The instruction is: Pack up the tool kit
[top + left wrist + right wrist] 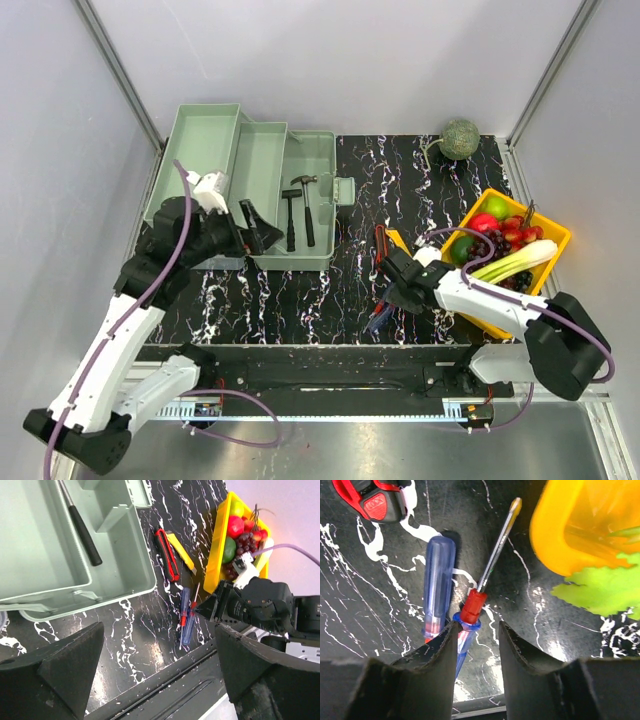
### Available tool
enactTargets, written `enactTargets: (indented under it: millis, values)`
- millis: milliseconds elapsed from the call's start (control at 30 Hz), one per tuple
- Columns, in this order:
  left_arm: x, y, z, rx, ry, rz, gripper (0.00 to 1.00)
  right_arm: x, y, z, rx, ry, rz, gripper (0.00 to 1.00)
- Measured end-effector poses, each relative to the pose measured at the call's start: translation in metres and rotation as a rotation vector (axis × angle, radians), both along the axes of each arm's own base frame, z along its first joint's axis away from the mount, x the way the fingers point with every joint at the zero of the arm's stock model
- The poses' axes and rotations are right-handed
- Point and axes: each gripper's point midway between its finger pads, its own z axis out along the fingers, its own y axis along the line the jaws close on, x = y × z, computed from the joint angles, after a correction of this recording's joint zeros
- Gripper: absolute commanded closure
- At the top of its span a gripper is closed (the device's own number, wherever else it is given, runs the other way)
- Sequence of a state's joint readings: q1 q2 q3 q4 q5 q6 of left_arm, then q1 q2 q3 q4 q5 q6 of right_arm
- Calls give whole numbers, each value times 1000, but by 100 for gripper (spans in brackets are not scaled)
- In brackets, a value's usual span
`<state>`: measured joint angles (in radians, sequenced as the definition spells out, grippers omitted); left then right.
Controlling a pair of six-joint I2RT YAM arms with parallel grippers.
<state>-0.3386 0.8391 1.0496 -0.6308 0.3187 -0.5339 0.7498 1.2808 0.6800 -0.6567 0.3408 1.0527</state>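
Because the right gripper (477,626) stands spread astride the red-collared screwdriver (472,605), with a second, blue-handled screwdriver (439,580) lying against it, closing could catch both handles or push the blue one aside. The round handle may also roll out from between the fingers. Held this near the collar, the long shaft could swing and knock the yellow fruit tray (548,232).

Both screwdrivers, the red-and-black tool (166,555) and the yellow knife (181,552) lie on the surface to the right of the open toolbox (262,170), well apart from it. Two hammers (305,205) already lie inside it. The left gripper (159,627) hovers at the toolbox's near wall, spread wide and empty. It may get in the way of a drop-off.

The surface (400,190) is black with white veining. Pale grey panels in metal framing close in behind the toolbox, and a green melon (459,138) sits far to its right.
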Motion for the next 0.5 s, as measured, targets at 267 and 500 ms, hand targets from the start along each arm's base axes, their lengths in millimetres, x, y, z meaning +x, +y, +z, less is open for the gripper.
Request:
enactTargets:
  millis: [267,500]
  values:
    - [-12,-39,-9,73,-18,-85,5,2,6,-18,15,15,-11,59]
    - [-30,-76,-38,156,0,-183,5,13,16,-18,39,-10,-9,100]
